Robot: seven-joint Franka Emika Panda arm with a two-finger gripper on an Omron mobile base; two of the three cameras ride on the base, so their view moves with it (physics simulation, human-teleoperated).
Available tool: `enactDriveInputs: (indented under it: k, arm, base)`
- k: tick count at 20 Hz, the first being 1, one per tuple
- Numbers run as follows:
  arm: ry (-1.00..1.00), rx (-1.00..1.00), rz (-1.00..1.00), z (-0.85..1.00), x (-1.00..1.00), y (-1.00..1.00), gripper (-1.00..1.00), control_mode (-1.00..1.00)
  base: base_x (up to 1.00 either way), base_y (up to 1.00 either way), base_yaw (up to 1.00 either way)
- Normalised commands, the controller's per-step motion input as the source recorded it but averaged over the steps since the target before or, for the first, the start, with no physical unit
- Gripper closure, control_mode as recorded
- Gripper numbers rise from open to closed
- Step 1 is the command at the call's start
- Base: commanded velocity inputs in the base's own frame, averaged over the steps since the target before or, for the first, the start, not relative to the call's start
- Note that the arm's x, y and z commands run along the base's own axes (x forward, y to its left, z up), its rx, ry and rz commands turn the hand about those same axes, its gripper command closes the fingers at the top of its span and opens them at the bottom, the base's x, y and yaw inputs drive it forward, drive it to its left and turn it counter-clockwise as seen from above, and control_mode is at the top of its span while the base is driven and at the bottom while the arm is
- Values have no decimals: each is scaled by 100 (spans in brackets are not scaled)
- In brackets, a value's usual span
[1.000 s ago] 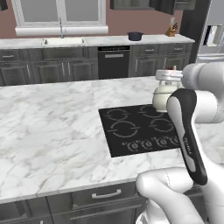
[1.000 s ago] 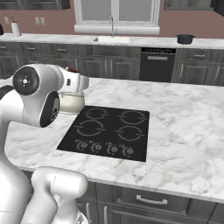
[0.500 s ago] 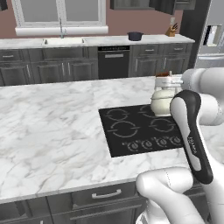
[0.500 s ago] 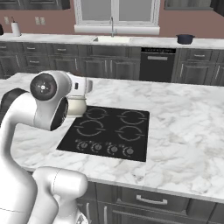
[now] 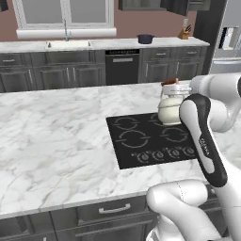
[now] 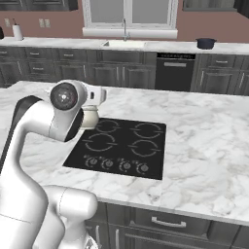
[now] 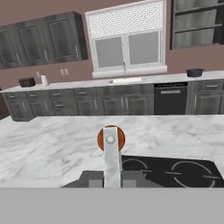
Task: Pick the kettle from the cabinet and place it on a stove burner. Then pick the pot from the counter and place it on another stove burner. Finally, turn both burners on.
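Observation:
My gripper (image 7: pixel 112 179) is shut on the kettle's (image 5: pixel 170 109) arched handle, just under its reddish-brown wooden top (image 7: pixel 111 138). The cream-white kettle (image 6: pixel 89 117) hangs upright, a little above the black cooktop (image 5: pixel 141 155), beside the rear rings. I cannot tell which stove burner (image 5: pixel 133 139) it is over. My white arm hides part of the kettle in the right base view. The dark pot (image 5: pixel 145 38) stands on the far counter (image 5: pixel 155 43) by the back wall; it also shows as the pot (image 6: pixel 206 43) and the pot (image 7: pixel 194 72). The open cabinet (image 7: pixel 194 26) hangs above it.
The cooktop (image 6: pixel 121 146) is set in a white marble island (image 5: pixel 56 136), with round knobs (image 6: pixel 116 164) along its front edge. Against the back wall are a sink with a tap (image 6: pixel 124 34) under a window, a dishwasher (image 5: pixel 122 66) and dark base cabinets.
The kettle has come down and in towards the cooktop with the gripper still shut on its handle. The pot has not moved.

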Motion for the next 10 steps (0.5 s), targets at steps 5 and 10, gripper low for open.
enactDriveInputs:
  k: [5,10]
  arm:
    - [0,0,0,-9,31,0,100,-100]
    - [0,0,0,-13,22,0,100,-100]
  base:
    - [0,0,0]
    - [0,0,0]
